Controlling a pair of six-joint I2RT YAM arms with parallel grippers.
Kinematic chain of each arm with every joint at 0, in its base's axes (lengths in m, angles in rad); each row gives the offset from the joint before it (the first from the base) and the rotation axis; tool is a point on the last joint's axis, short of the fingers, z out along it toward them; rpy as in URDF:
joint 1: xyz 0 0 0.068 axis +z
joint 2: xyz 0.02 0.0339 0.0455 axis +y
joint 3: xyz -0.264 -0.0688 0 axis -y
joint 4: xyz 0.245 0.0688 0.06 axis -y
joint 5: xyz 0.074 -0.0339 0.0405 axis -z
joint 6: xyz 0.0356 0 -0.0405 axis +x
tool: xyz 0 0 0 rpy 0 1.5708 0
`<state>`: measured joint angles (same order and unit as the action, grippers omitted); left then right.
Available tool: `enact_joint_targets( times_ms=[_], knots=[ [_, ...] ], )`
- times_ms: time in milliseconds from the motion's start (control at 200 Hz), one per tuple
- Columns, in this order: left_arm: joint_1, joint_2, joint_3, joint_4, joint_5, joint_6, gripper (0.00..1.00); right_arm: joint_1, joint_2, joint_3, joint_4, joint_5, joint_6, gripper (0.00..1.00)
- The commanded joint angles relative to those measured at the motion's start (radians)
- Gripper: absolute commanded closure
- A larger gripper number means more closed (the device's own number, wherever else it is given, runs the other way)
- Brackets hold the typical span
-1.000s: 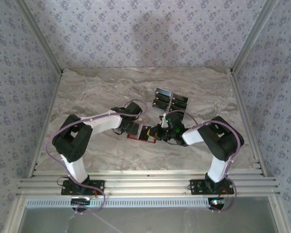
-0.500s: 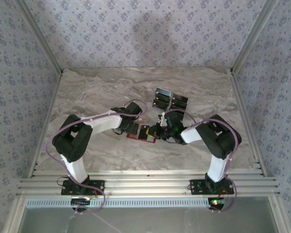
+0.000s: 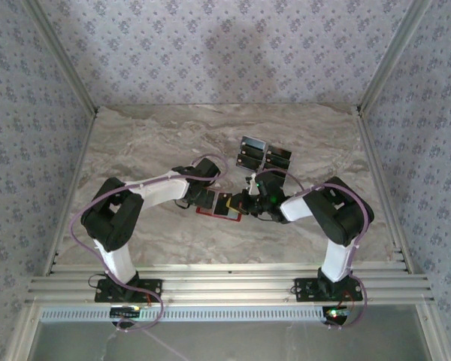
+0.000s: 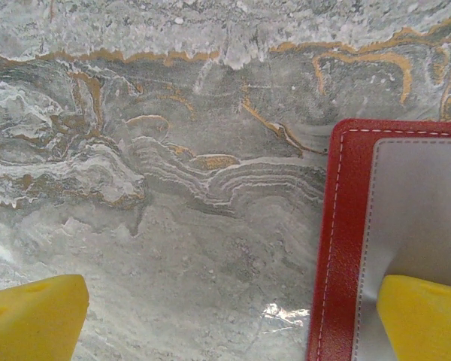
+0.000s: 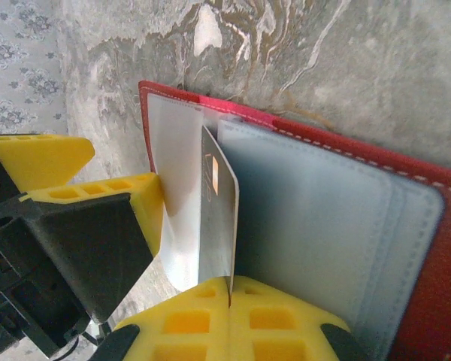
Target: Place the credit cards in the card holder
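Right gripper clamped a credit card edge-on, face unreadable. Left gripper stood spread wide, one finger on the card holder, cut off at frame edge.

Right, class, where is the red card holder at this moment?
In the top view the card holder lies open on the table, between the left pincer and the right pincer, on the near side of the loose credit cards.

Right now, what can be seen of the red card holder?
The card holder lies open and flat on the marble table: red leather-like cover, white stitching, grey-blue pockets inside. One finger of the open left gripper rests on its inner panel; the right gripper holds a credit card at a pocket.
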<state>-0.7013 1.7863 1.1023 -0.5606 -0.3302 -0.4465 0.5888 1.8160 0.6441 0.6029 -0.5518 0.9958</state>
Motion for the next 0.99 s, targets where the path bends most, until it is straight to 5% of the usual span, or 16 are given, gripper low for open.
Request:
enact_joint_targets(
  times_ms=[0,515,989],
  knots=[
    [0.0,0.019,-0.029,-0.038,-0.005,-0.008,0.0,-0.014,0.025,-0.01,-0.02,0.055,0.017,1.0],
    [0.011,0.038,0.05,-0.15,-0.123,-0.04,0.0,-0.004,0.031,-0.007,-0.067,0.05,-0.001,1.0],
    [-0.022,-0.016,-0.024,-0.131,-0.036,-0.102,0.0,-0.043,-0.043,0.013,-0.322,0.051,-0.147,1.0]
  ],
)
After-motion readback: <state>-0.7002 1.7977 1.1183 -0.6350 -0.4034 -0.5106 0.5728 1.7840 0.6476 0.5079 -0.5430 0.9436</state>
